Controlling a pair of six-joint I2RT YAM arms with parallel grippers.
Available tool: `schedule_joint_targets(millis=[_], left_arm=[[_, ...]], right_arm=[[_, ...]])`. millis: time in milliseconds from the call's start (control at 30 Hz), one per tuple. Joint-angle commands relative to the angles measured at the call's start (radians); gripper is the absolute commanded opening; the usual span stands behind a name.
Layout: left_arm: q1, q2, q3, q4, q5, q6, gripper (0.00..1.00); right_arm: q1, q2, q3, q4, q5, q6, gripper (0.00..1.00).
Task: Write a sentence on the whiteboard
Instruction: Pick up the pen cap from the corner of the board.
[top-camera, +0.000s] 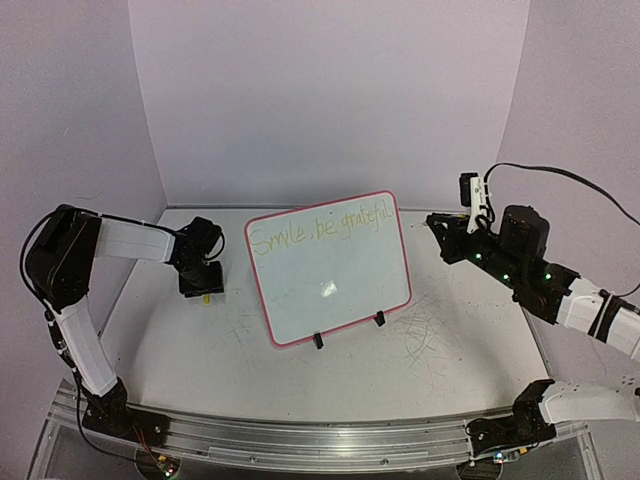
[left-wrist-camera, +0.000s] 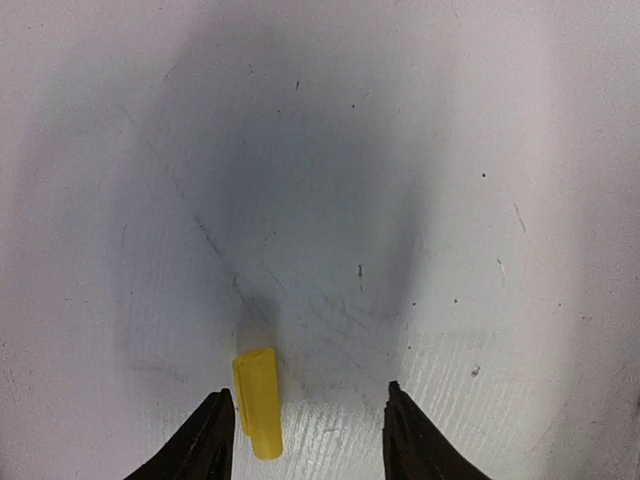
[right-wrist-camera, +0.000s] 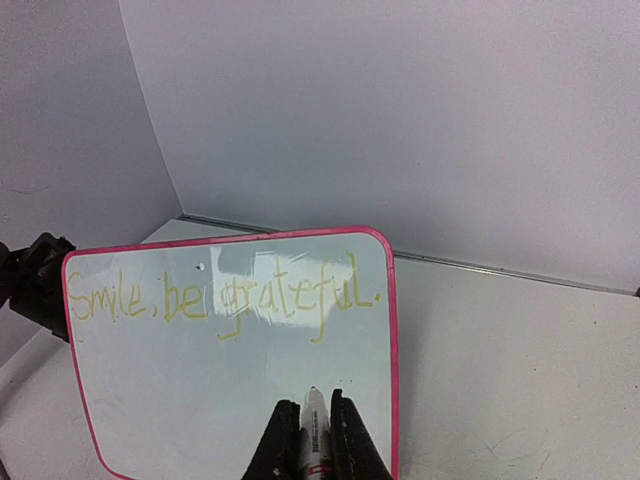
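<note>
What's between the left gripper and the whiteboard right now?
Nothing: the top external view shows only bare, scuffed table between the left gripper and the whiteboard. The yellow cap lies under the gripper itself.

Soft, even light throughout. Glare spots the whiteboard (top-camera: 330, 270) (near its centre); a broad, blurry shadow darkens the counter (left-wrist-camera: 540, 120).
</note>
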Motion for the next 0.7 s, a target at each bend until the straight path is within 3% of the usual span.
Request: schedule_joint_targets(millis=[0,300,433,600,667], left_arm=[[0.006,0.060,0.061,-0.028,-0.031,0.035,0.48],[0.005,0.087,0.028,-0.030,-0.084,0.030,0.33],[0.004,0.058,-0.002,-0.031,-0.088,0.031,0.31],[0.003,0.060,-0.016,-0.040,-0.046,0.037,0.20],[0.005,0.059,-0.023,-0.041,-0.027,0.029,0.11]], right_arm=[[-0.001,-0.013,0.014,0.013,-0.022,0.009,0.00],[-0.001,0.025,0.038,0.015,-0.046,0.003,0.00],[-0.002,0.041,0.043,0.022,-0.057,0.009,0.00],[-0.001,0.055,0.040,0.035,-0.066,0.012,0.00],[-0.001,0.060,0.040,0.035,-0.069,0.008,0.00]])
